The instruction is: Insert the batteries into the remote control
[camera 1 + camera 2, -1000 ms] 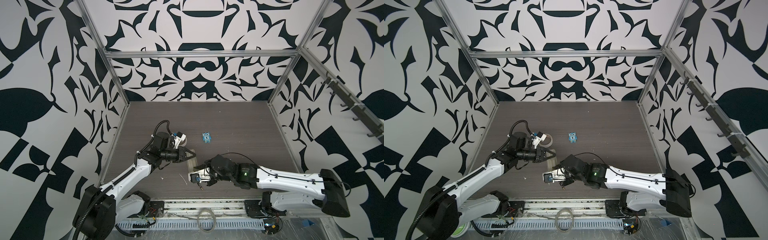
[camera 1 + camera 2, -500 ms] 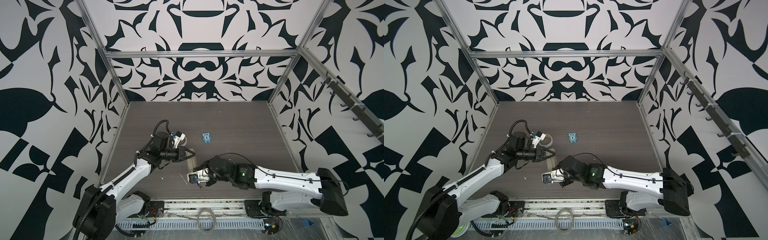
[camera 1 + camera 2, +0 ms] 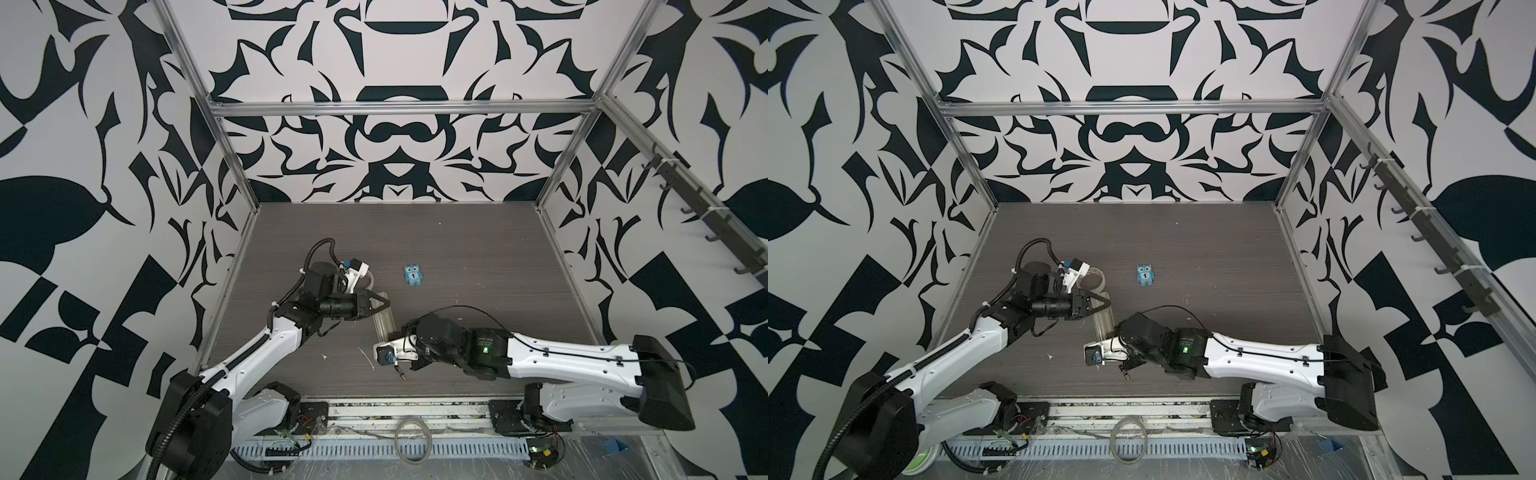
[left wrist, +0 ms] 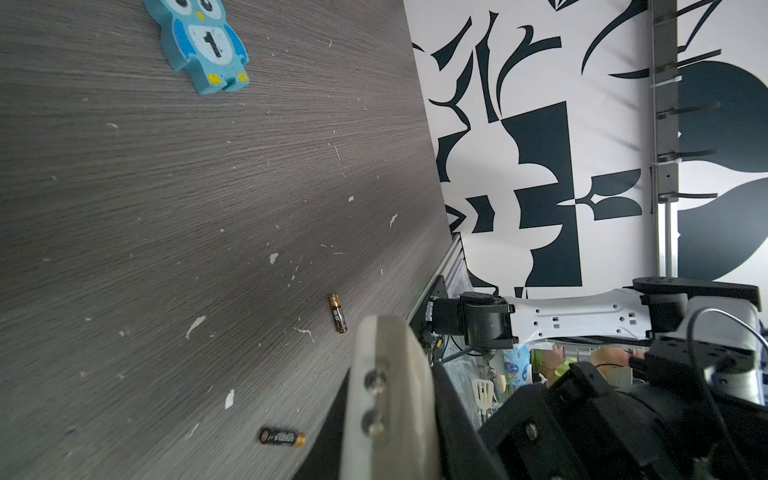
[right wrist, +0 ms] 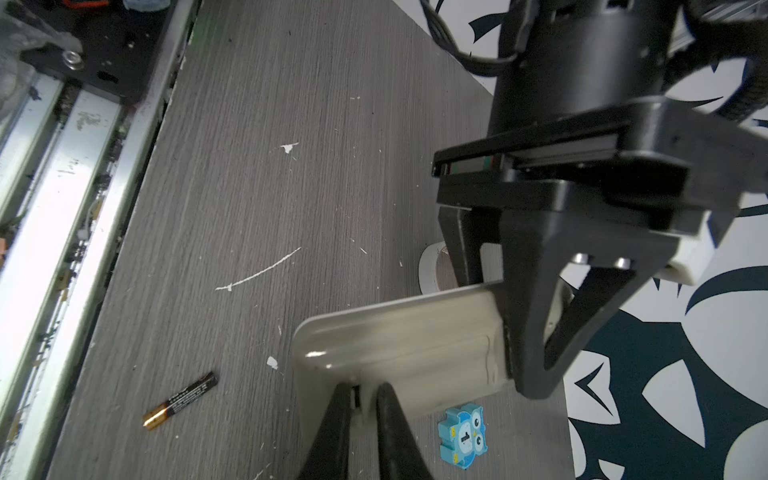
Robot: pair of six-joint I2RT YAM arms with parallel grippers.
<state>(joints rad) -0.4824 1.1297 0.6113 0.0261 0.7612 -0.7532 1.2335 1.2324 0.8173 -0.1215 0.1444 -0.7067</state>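
Observation:
The white remote control is held back side up well above the table, its battery cover showing. My left gripper is shut on its far end, black fingers clamping it. My right gripper has its tips on the remote's near end with only a narrow gap between them. A small dark slot shows in that gap, and I cannot tell if anything is pinched. Two batteries lie loose on the table near the front edge. In both top views only one battery shows.
A blue owl figure lies further back in the middle. A tape roll sits behind the left wrist. The table's front rail runs close to the batteries. White flecks dot the dark wood table.
The right gripper's fingers have drawn together and the right arm has edged a little to the left, toward the remote. The left arm and the remote have stayed put.

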